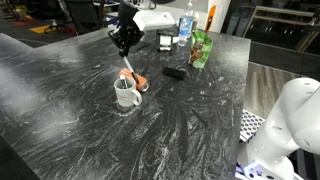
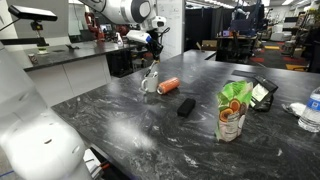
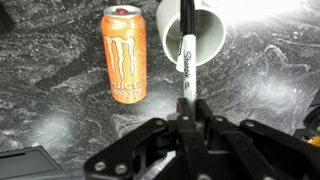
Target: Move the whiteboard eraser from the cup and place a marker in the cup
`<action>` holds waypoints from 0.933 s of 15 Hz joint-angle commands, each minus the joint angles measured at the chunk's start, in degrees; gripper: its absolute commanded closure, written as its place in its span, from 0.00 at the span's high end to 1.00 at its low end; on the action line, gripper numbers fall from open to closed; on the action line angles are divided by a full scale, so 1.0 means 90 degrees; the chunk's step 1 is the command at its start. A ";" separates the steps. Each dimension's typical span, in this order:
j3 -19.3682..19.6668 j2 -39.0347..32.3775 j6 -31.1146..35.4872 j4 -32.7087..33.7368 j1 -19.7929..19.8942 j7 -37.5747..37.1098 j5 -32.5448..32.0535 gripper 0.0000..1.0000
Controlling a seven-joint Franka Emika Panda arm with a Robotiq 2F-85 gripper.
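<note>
My gripper (image 3: 186, 122) is shut on a black Sharpie marker (image 3: 186, 52) and holds it upright over the white mug (image 3: 193, 28). The marker's lower end is still above the mug's mouth. In both exterior views the gripper (image 1: 124, 46) (image 2: 153, 52) hangs right above the mug (image 1: 126, 96) (image 2: 149, 85). The black eraser (image 1: 174, 72) (image 2: 186, 106) lies flat on the dark marble table, outside the mug and a short way from it.
An orange drink can (image 3: 124, 55) (image 1: 141, 84) (image 2: 168, 85) lies on its side against the mug. A green snack bag (image 1: 202, 48) (image 2: 233, 108), a water bottle (image 1: 185, 28) and a black tablet (image 2: 262, 92) stand beyond the eraser.
</note>
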State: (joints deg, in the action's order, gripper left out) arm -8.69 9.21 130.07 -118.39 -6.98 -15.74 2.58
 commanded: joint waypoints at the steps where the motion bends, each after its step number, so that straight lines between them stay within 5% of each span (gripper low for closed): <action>1: -0.0035 -0.0031 0.0788 -0.0169 -0.0006 0.0047 -0.0015 0.02; 14: -0.0041 -0.0452 0.2398 -0.0791 -0.0020 0.0011 -0.0436 0.02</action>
State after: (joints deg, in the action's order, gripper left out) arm -8.83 6.07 148.58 -124.57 -7.57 -15.54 -0.13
